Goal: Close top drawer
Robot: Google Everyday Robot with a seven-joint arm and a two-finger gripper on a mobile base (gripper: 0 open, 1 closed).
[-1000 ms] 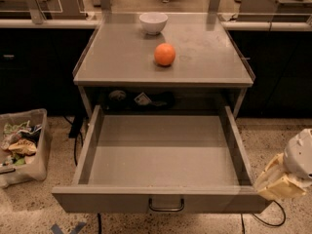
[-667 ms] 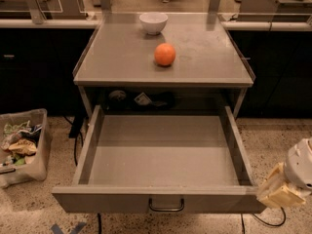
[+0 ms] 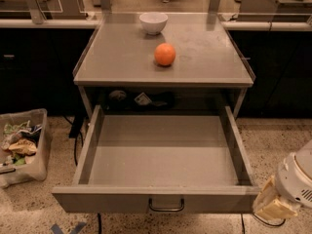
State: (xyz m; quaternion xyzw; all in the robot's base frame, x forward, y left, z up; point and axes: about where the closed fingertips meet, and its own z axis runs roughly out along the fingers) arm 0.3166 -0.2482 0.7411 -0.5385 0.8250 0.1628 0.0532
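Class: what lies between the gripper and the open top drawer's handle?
In the camera view, only the bare right half of the top drawer front panel. The gripper sits at lower right, beside the panel's right end; the handle is at its centre.

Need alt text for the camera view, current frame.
A broad grey metal top drawer stands pulled open and empty beneath a grey metal table holding a round orange fruit and a white bowl. The robot's pincer sits at lower right, beside the drawer's front corner.

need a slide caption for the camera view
Top drawer wide open, gripper beside its front right corner, orange and white bowl on the tabletop above.
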